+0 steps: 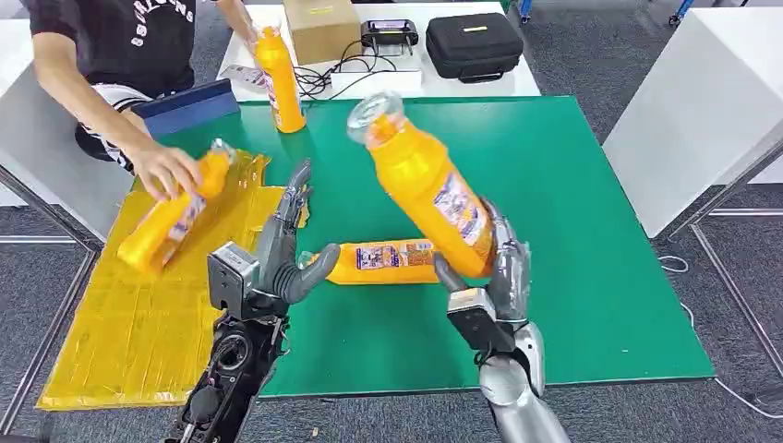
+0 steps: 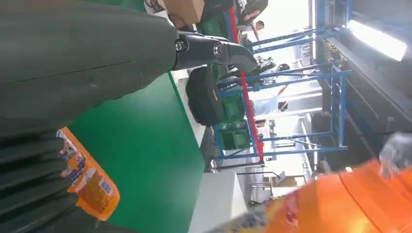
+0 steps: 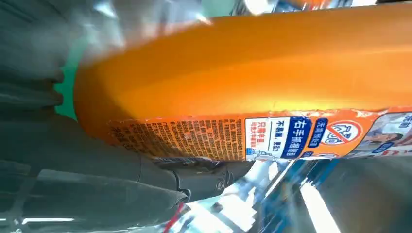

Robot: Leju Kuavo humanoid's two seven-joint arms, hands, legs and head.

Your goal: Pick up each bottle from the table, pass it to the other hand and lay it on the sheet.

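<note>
Our right robot hand (image 1: pixel 494 263) grips the raised bottle (image 1: pixel 427 185) by its base, neck tilted up-left toward our open, empty left robot hand (image 1: pixel 282 254) just beside it, above the green surface (image 1: pixel 572 203).

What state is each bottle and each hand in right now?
Raised bottle: held by its base, tilted, off the mat.
Lying bottle: on its side on the green mat.
Sheet bottle: held over the yellow sheet, in a person's hand.
Standing bottle: upright at the mat's far edge.
Right hand: grips the raised bottle.
Left hand: holds nothing, fingers apart.
</note>
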